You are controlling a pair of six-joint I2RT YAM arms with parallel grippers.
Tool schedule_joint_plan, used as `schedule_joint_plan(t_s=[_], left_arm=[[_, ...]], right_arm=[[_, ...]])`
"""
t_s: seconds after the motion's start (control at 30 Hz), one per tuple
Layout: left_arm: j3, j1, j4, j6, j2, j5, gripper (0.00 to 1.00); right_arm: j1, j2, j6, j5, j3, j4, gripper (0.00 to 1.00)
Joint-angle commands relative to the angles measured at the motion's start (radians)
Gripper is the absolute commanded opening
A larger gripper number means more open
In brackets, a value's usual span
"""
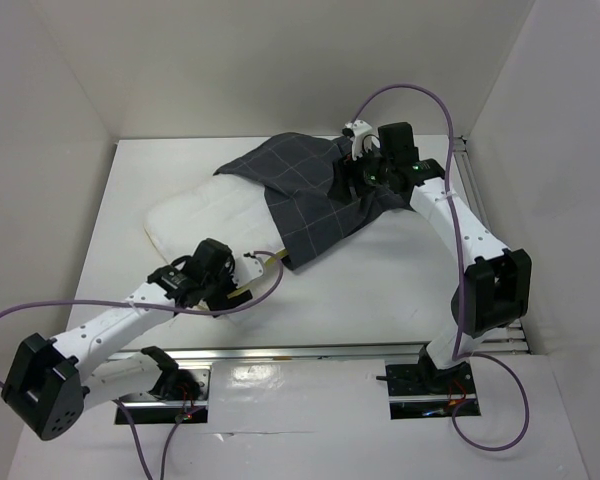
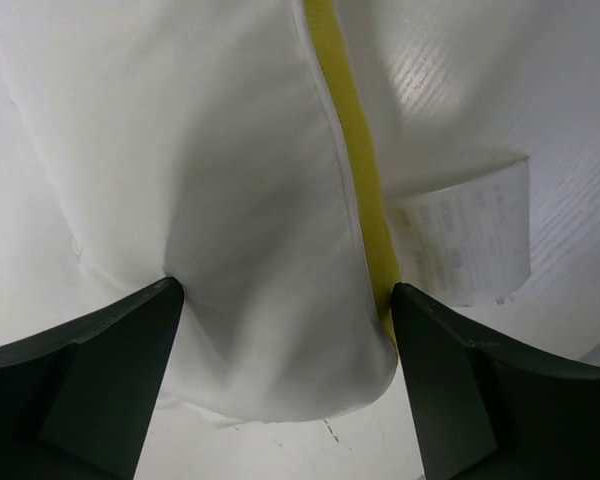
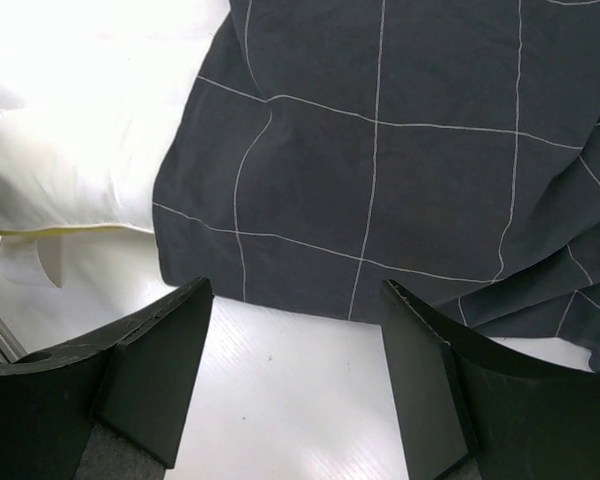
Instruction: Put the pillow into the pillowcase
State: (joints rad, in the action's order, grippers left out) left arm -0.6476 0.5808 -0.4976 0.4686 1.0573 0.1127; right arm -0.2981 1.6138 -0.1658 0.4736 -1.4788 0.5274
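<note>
Between the left jaws, spread wide, sits a corner of the pillow (image 2: 230, 180) with its yellow band (image 2: 355, 170), not yet pinched; the right jaws, likewise spread, hover over the edge of the pillowcase (image 3: 400, 180), holding nothing; the case lies over the pillow's right end on the bench (image 3: 300, 400); a pinch catching both cloth layers would likely seal the mouth, and a pull could drag the case off; one pillow, one pillowcase, two pairs of jaws.

pillowcase (image 1: 310, 195) draped over pillow (image 1: 195, 215), walls (image 1: 60, 100) close around
</note>
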Motion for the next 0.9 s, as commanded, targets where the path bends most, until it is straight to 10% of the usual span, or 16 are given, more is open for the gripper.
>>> schedule_joint_plan(t_s=[0.0,0.23,0.37,0.53,0.87], left_arm=[[0.011,0.004,0.102,0.001,0.044,0.031,0.99],[0.057,0.004,0.251,0.03,0.176,0.031,0.85],[-0.004,0.004,0.228,-0.028,0.291,0.008,0.0],[-0.076,-0.007,0.183,-0.085,0.316,-0.053,0.0],[-0.691,-0.146,-0.114,-0.326,0.434,-0.399,0.0]], right_arm=[[-0.009,-0.005,-0.008,-0.004,-0.032,-0.011,0.75],[-0.009,0.005,0.002,-0.013,-0.052,0.019,0.73],[-0.009,0.005,0.002,-0.036,-0.052,0.042,0.72],[-0.009,-0.032,0.012,-0.035,-0.032,0.062,0.72],[-0.029,-0.12,0.041,0.028,0.068,-0.009,0.72]])
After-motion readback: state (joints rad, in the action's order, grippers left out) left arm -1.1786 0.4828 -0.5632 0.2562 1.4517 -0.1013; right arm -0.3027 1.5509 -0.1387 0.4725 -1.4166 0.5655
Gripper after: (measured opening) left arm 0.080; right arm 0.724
